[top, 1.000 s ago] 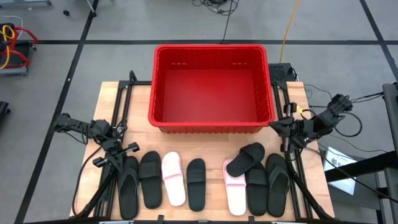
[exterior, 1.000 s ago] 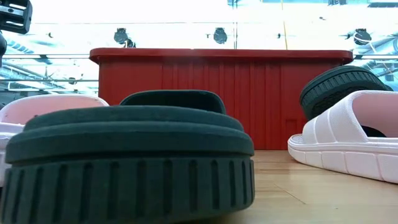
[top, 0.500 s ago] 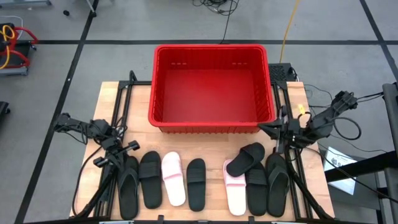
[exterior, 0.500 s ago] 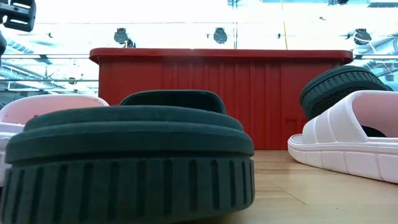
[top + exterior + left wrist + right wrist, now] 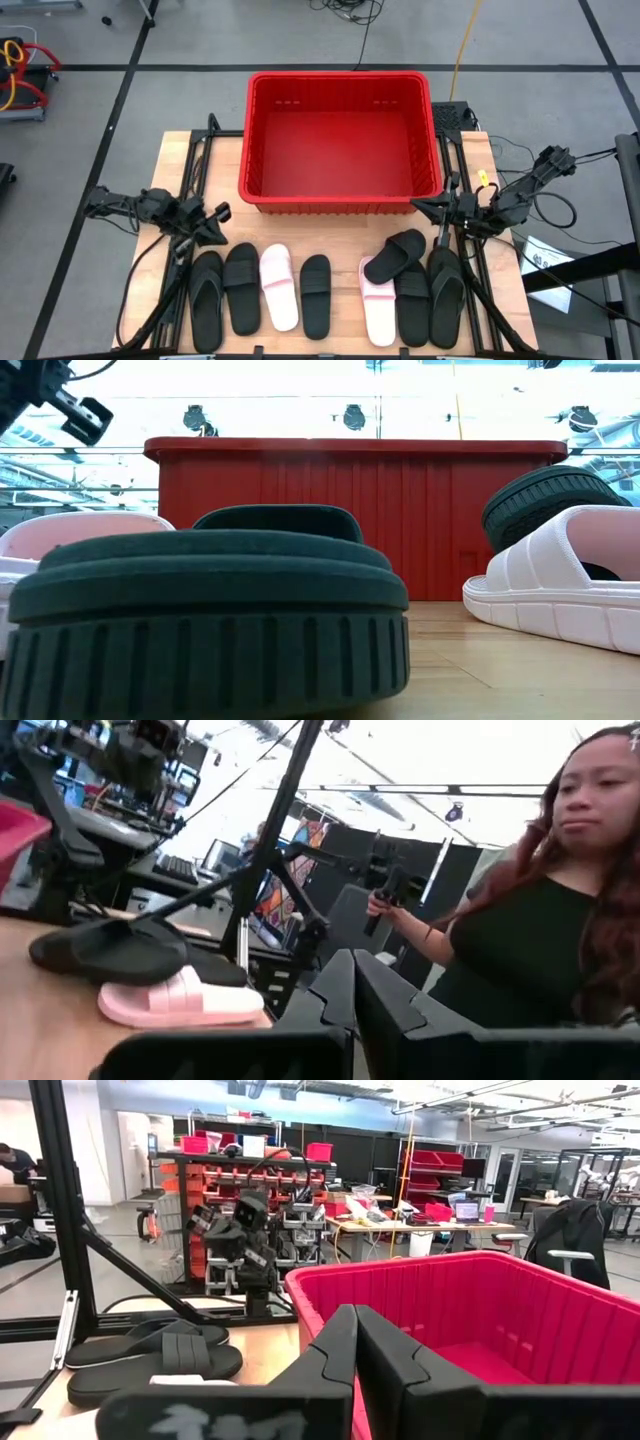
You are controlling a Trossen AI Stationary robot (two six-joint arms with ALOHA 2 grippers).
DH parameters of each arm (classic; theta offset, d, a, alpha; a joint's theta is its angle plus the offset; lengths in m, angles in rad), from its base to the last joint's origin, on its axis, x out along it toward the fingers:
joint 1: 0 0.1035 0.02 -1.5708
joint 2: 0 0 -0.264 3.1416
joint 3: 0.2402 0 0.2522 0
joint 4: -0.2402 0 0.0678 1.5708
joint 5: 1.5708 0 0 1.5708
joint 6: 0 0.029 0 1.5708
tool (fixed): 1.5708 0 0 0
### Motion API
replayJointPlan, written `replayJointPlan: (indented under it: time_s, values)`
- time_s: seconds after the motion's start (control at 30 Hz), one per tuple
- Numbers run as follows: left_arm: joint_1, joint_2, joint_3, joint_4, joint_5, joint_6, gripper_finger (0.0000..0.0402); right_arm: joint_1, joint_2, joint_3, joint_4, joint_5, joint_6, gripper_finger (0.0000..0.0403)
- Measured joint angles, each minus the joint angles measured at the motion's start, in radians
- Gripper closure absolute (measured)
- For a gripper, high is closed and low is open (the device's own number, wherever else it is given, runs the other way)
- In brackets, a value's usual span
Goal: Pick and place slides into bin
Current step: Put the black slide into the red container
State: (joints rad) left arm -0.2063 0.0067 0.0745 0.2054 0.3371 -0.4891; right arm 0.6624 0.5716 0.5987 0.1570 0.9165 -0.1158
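Note:
The red bin stands at the table's far middle. A row of slides lies along the near edge: black ones and pale pink ones. One black slide lies slanted, resting on the right pink slide and its black neighbour. My left gripper hovers shut at the left end of the row, above a black flip-flop. My right gripper hovers shut by the bin's near right corner, above the slanted slide. In both wrist views the fingers are together with nothing between them.
Black frame rails run along both sides of the table. Bare wood lies between the bin and the row. A person stands beyond the table's near edge. Cables trail off the right arm.
My left gripper has risen a little and turned from slanting toward the near edge to pointing toward the table's right, rolling as it went. My right gripper has swung toward the table's left, closer to the bin's near right corner. The slides have stayed put.

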Motion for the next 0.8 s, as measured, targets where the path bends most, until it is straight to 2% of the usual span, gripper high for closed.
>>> replayJointPlan:
  time_s: [0.2,0.33,0.5,0.67,0.8]
  values:
    - [0.010,0.074,0.220,-0.252,-0.003,0.055,0.0394,0.000,0.000,0.000,0.000,-0.001,0.000,0.0403]
    - [0.010,0.225,0.393,-0.463,-0.007,0.066,0.0394,0.000,0.000,0.000,-0.001,-0.021,0.000,0.0403]
    - [0.010,0.429,0.570,-0.638,0.049,0.088,0.0394,0.000,0.000,0.000,-0.011,-0.132,-0.002,0.0403]
    - [0.010,0.575,0.667,-0.800,0.143,0.018,0.0394,0.001,0.000,0.000,-0.055,-0.194,-0.001,0.0403]
    - [0.009,0.645,0.673,-0.857,0.239,0.015,0.0394,0.001,0.000,0.000,-0.087,-0.215,-0.001,0.0403]
